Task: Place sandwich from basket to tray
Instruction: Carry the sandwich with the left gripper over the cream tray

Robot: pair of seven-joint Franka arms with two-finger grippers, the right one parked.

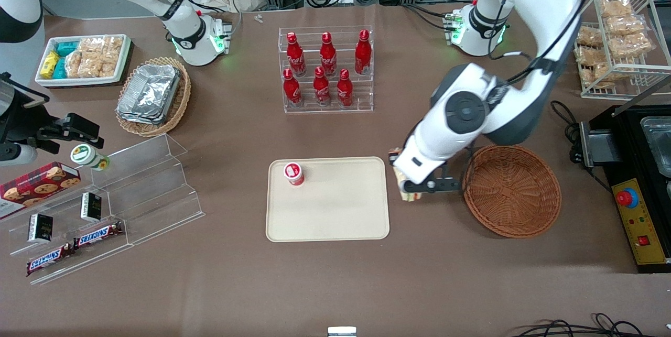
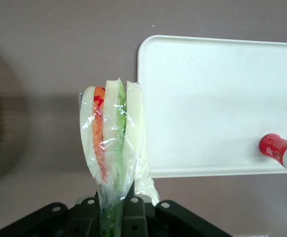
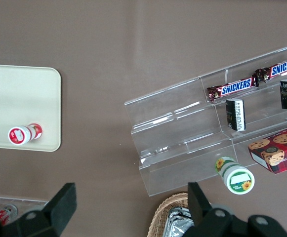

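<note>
Carrying the wrapped sandwich (image 2: 111, 133), pinched firmly in the gripper (image 2: 114, 210), just beside the tray (image 1: 335, 221) edge nearest the basket (image 1: 511, 190), needing lowering clear of the red-capped cup (image 1: 294, 173)

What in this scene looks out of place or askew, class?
A small red cup already stands on the tray, among no other items. The gripper, between tray and basket, holds the wrapped sandwich on edge. Nothing looks spilled.
</note>
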